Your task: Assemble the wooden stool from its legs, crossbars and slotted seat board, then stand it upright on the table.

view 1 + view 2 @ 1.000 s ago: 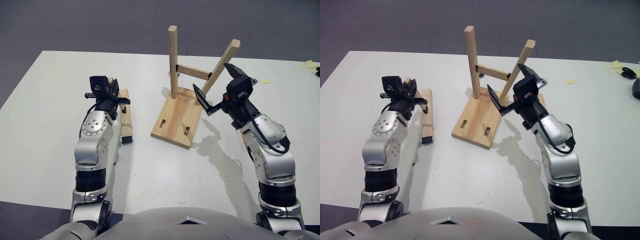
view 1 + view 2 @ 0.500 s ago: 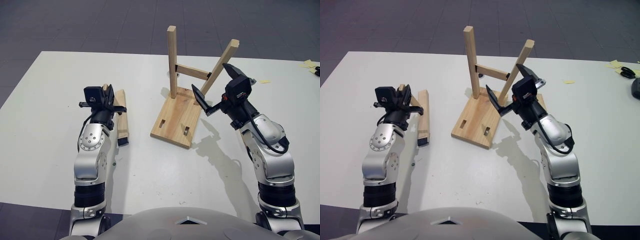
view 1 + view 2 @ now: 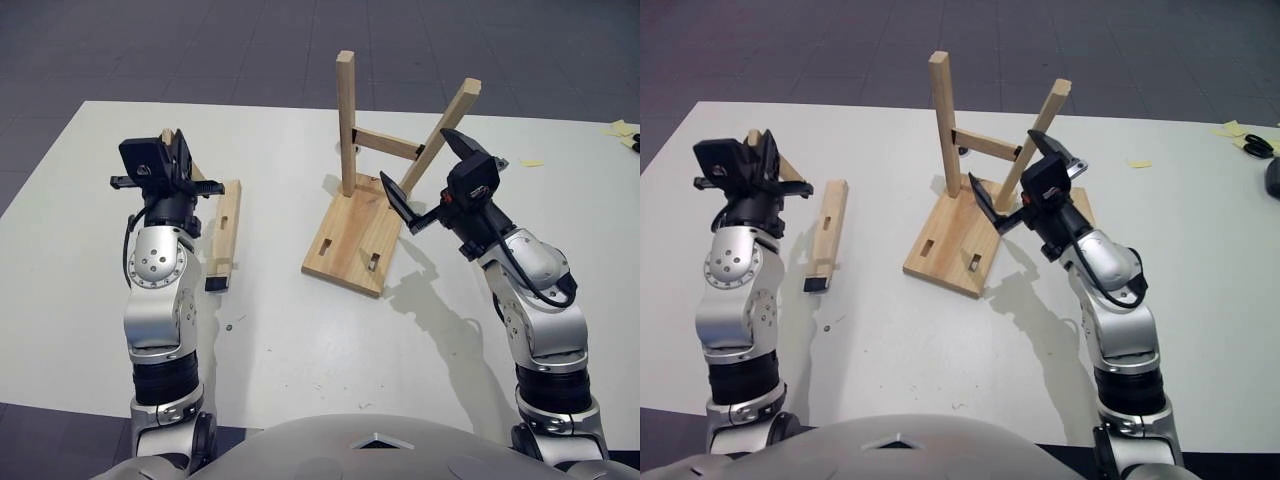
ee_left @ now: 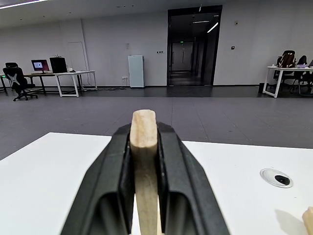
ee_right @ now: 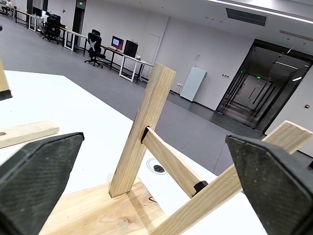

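Half built, at a guess. Well left of the flat pale wooden seat board [image 3: 350, 245], raised off the white table [image 3: 300, 330]: left gripper [image 3: 172, 170], clenched on a short pale wooden bar [image 4: 145, 127]. Between gripper and board, flat on the table: a loose square wooden leg [image 3: 225, 225]. Keep the bar square to its socket; press straight, without twisting. At the board's far end: an upright wooden leg [image 3: 346, 125] and a leaning wooden leg [image 3: 445, 125], joined by a thin wooden crossbar [image 3: 385, 145]; near slots unfilled. Just right of the board: right gripper [image 3: 420, 165], spread wide by the leaning leg. Straighten that leg gently, bracing the board.
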Controlling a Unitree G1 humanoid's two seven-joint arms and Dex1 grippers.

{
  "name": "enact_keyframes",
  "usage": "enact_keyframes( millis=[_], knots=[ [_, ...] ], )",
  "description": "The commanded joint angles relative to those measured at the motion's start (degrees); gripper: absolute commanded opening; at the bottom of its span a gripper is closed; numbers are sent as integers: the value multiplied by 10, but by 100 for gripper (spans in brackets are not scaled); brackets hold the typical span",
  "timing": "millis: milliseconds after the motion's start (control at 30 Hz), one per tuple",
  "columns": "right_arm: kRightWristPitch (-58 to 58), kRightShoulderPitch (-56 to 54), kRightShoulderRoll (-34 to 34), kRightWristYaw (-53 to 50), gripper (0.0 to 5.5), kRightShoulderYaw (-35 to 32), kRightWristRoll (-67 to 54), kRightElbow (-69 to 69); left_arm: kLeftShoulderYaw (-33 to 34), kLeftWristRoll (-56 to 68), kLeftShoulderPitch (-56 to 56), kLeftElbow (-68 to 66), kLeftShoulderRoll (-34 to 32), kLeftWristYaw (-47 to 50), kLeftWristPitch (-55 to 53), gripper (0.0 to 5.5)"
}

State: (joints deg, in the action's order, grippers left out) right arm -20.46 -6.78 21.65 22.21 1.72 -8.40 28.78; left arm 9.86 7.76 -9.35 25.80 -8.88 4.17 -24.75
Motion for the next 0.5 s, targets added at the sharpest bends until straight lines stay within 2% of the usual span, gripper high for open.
enact_keyframes(
  millis=[33, 233, 500],
  knots=[
    [-5, 7, 3, 0, 540, 0, 2, 7, 52, 69, -5, -3, 30, 5, -58, 42],
    [-3, 7, 2, -2, 540, -3, 2, 5, 138, 171, -12, -61, 61, 16, -92, 42],
    [-3, 3, 4, 1, 540, -4, 0, 1, 133, 185, -9, -103, 56, 7, -84, 42]
  ],
)
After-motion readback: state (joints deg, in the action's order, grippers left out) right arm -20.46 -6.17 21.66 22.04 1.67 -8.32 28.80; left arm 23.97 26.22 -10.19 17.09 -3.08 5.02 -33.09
